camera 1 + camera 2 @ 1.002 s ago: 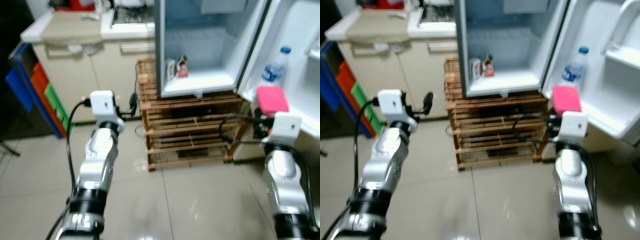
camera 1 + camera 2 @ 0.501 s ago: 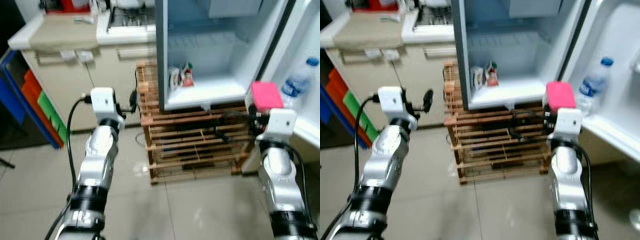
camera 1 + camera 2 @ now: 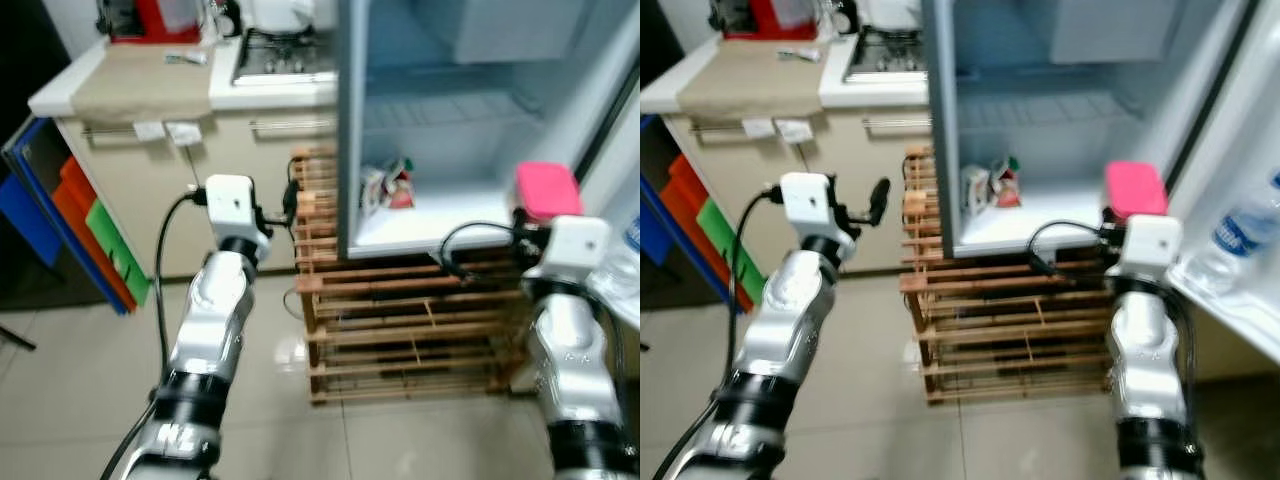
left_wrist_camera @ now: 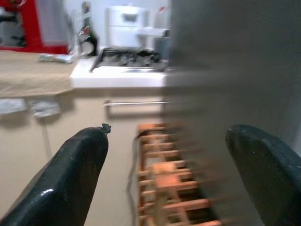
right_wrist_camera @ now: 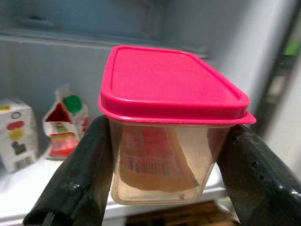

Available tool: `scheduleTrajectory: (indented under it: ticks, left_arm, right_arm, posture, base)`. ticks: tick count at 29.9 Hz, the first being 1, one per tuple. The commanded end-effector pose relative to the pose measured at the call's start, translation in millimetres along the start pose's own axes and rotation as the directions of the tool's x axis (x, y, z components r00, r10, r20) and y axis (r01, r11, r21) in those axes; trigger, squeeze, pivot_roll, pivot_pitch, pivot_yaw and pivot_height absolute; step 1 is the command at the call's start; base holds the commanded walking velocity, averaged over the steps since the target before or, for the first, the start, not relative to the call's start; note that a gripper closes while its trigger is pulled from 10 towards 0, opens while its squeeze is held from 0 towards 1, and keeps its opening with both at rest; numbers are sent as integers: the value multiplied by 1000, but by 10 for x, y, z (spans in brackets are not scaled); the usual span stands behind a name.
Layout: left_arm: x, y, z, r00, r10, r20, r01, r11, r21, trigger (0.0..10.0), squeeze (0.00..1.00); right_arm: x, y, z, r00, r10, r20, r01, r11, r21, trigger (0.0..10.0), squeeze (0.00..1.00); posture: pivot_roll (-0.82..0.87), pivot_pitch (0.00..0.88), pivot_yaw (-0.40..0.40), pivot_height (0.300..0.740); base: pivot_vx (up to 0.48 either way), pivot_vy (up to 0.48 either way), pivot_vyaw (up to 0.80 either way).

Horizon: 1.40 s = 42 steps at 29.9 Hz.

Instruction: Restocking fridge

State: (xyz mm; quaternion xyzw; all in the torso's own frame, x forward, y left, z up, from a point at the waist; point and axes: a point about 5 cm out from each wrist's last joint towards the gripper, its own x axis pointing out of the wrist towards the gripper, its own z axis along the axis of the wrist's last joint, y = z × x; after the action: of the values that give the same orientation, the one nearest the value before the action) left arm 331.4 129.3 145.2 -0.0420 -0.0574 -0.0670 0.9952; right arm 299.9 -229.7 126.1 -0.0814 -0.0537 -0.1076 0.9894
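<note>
Gripping a clear box with a pink lid (image 5: 173,121) between its two black fingers, the right tool (image 5: 164,160) holds it up just in front of the open fridge (image 3: 1040,130). Straight ahead of the box lies the bottom shelf (image 3: 1040,225), with two small cartons (image 3: 990,185) standing at its left and bare room to their right. My guess is the box goes forward onto that spot. The left tool (image 4: 164,179) is open and holds nothing, out beside the fridge wall near the wooden rack (image 3: 410,320).
</note>
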Motion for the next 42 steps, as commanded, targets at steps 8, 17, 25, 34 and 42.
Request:
scheduleTrajectory:
  ticks: [8, 17, 25, 34, 42]
  left_arm:
    - [15, -73, 74, 998, -42, 40, 41, 999, 35, 10000, 0]
    - [-11, -81, 62, 998, -48, 34, 48, 999, 24, 10000, 0]
    - [-91, -93, 69, 995, -89, 38, 87, 995, 40, 10000, 0]
    - [-175, -254, 134, 974, -218, 64, 219, 976, -6, 10000, 0]
    - [-412, -768, -53, 751, -653, -96, 660, 746, 91, 10000, 0]
  right_arm:
    - [17, -49, 32, 1000, -27, 11, 27, 1000, 5, 10000, 0]
    - [7, -21, 9, 1000, -15, 3, 15, 1000, 2, 10000, 0]
    - [-42, -4, -60, 1000, -10, -21, 10, 1000, -1, 10000, 0]
    - [-6, 22, -158, 996, -17, -87, 21, 999, 44, 10000, 0]
    - [274, -48, -276, 986, -75, -147, 82, 996, 40, 10000, 0]
  posture:
    - [-139, 0, 42, 740]
    - [-136, 0, 40, 740]
    - [-125, 0, 46, 740]
    - [-114, 0, 61, 740]
    - [-32, 53, 68, 740]
  base:
    - [305, -366, 0]
    - [305, -292, 0]
    - [0, 0, 0]
    - [0, 0, 0]
    - [0, 0, 0]
